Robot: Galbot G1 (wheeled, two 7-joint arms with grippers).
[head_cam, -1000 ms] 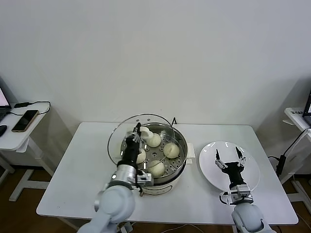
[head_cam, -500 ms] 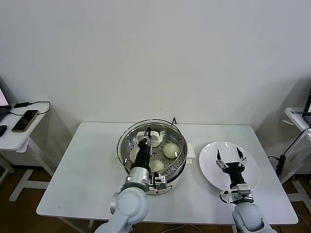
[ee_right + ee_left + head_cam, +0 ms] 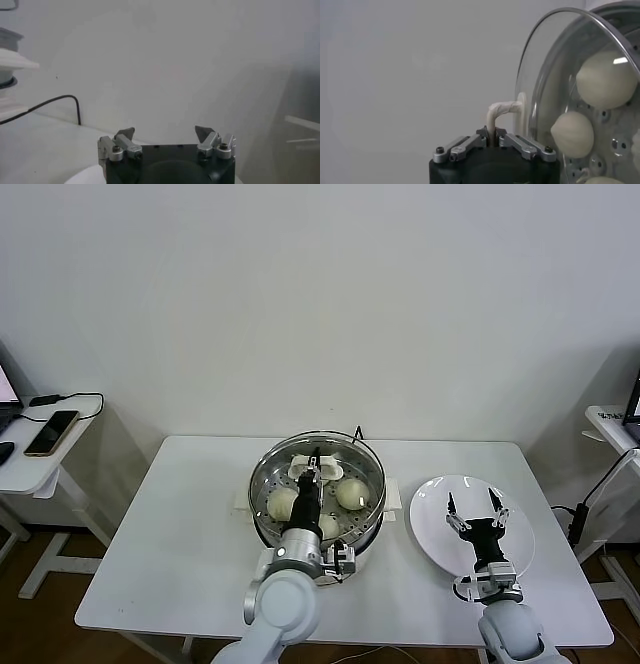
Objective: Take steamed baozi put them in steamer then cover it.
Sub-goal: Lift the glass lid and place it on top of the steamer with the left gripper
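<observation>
The steamer (image 3: 262,484) stands mid-table with steamed baozi (image 3: 351,493) (image 3: 283,503) on its perforated tray. My left gripper (image 3: 315,470) is shut on the cream bar handle (image 3: 501,108) of the glass cover (image 3: 345,456), which hangs roughly centred just over the steamer's rim. In the left wrist view the left gripper (image 3: 492,132) pinches the handle's leg, and several baozi (image 3: 606,80) (image 3: 572,134) show through the cover (image 3: 555,75). My right gripper (image 3: 472,508) hovers open over the white plate (image 3: 430,509) with nothing in it; the right wrist view shows the right gripper (image 3: 165,134) with its jaws wide apart.
A black cable (image 3: 358,431) sticks up behind the steamer. A side table with a phone (image 3: 52,432) stands at the far left, and another side table (image 3: 612,424) at the far right. The plate lies near the table's right edge.
My left gripper has carried the cover to the right, from the steamer's left side to over its opening. The right arm has not moved.
</observation>
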